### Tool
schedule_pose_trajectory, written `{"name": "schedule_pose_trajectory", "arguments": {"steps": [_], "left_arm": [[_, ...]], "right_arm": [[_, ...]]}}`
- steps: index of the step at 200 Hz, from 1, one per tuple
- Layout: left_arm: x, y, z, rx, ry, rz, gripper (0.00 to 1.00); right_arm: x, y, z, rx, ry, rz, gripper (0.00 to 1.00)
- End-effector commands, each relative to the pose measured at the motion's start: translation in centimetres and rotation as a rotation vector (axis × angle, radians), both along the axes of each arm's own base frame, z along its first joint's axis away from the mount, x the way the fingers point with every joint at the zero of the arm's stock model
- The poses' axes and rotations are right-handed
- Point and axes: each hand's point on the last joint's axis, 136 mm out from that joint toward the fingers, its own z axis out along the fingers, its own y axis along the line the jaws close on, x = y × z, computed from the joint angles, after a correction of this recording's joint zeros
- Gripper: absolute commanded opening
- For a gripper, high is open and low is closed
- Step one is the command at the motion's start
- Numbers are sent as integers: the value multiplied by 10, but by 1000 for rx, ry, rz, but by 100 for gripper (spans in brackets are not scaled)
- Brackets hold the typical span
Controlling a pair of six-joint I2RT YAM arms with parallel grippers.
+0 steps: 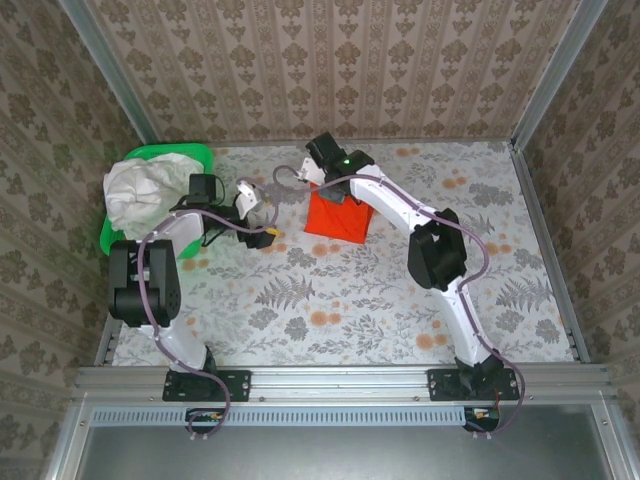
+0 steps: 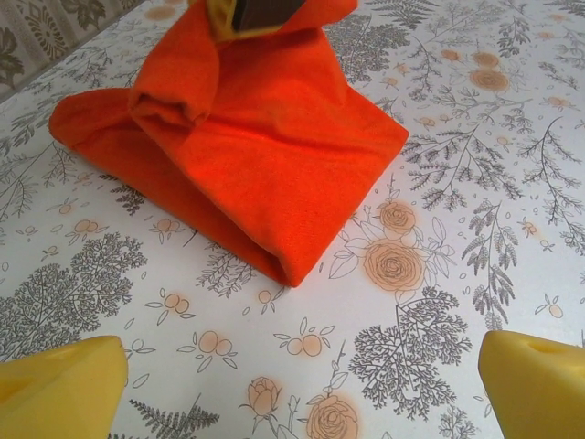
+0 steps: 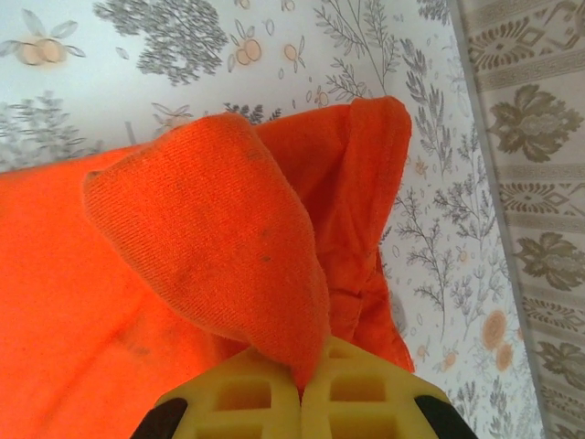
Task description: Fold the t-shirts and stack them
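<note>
The orange-red t-shirt (image 1: 342,220) lies partly folded on the flowered table (image 1: 400,290), right of centre at the back. My right gripper (image 1: 322,188) is shut on a bunched edge of this shirt (image 3: 192,229), the cloth pinched between its yellow pads (image 3: 247,398). That gripper (image 2: 260,13) lifts the shirt's (image 2: 274,165) far side into a peak. My left gripper (image 1: 262,212) stands open just left of the shirt, its yellow fingertips (image 2: 59,389) wide apart over bare table and holding nothing. The white t-shirt (image 1: 140,190) lies crumpled in the green basket (image 1: 185,153).
The green basket sits at the table's far left corner, close behind my left arm (image 1: 150,270). Patterned walls (image 1: 330,70) close the table in at the back and both sides. Open tabletop stretches in front of the shirt and to its right.
</note>
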Motion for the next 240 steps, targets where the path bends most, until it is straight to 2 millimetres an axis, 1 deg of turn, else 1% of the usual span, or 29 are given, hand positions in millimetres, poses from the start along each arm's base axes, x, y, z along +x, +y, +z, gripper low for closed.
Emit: {"name": "schedule_pose_trajectory", "arguments": {"steps": [1,31,39,47,59,65,73,83,92,101,111,119,130,141,144,145,149,153,155,157,159,174,180,193,201,216,226,232,240], "left_arm": [[6,-6,9,-15,-35,-33,100],[12,-13,9,-7,-39,-38,100],[13,-16,8,-4,-37,-39,100],[16,-18,7,1,-34,-25,100],[22,-22,5,11,-38,-1,100],[26,-24,4,25,-47,11,100],[30,-27,3,45,-54,28,100],[35,-31,4,59,-59,39,100],[41,-35,6,59,-47,59,100],[50,-38,12,30,-24,98,100],[63,-41,17,-15,16,156,100],[77,-45,21,-57,53,217,100],[99,-50,22,-124,153,310,100],[121,-54,21,-172,278,415,100],[125,-54,16,-174,318,449,100],[128,-54,18,-178,323,460,100],[135,-56,15,-178,362,499,100],[137,-61,11,-179,404,515,100],[142,-60,12,-173,403,545,100],[145,-62,10,-171,417,560,100],[146,-64,10,-171,429,568,100],[152,-83,4,-170,501,583,100],[153,-90,2,-169,528,588,100],[154,-99,-10,-164,611,630,100],[155,-103,-19,-167,669,658,100],[153,-111,-37,-142,749,702,99],[147,-117,-49,-104,791,719,95],[143,-122,-54,-85,809,717,93],[137,-128,-62,-62,838,720,86]], "right_arm": [[23,-13,-12,-23,-27,-61,0],[43,-30,-22,-20,-50,-121,0],[46,-34,-27,-17,-49,-137,5],[50,-40,-32,-11,-48,-158,15],[55,-44,-31,12,-59,-187,43],[58,-45,-25,37,-75,-209,53],[63,-46,-13,97,-111,-257,59],[65,-48,2,180,-146,-315,72],[64,-51,12,247,-157,-369,83],[61,-58,23,317,-162,-452,89],[53,-69,28,390,-138,-560,94],[45,-76,30,443,-111,-635,95],[33,-82,30,531,-59,-716,96],[20,-89,25,634,1,-826,95],[17,-91,23,666,20,-860,95],[16,-92,22,678,26,-872,95],[12,-94,20,722,53,-907,94],[8,-96,16,767,84,-948,94],[6,-98,14,789,94,-973,94],[5,-98,15,815,108,-985,94],[2,-99,10,839,129,-1010,93],[-10,-106,-10,1009,249,-1159,90],[-9,-107,-14,1092,275,-1187,88],[-12,-109,-27,1185,325,-1240,84],[-14,-109,-35,1201,347,-1249,82],[-16,-111,-46,1166,364,-1259,76],[-16,-110,-52,1148,378,-1255,70],[-16,-109,-55,1139,385,-1249,68],[-15,-107,-59,1130,395,-1233,65]]}}
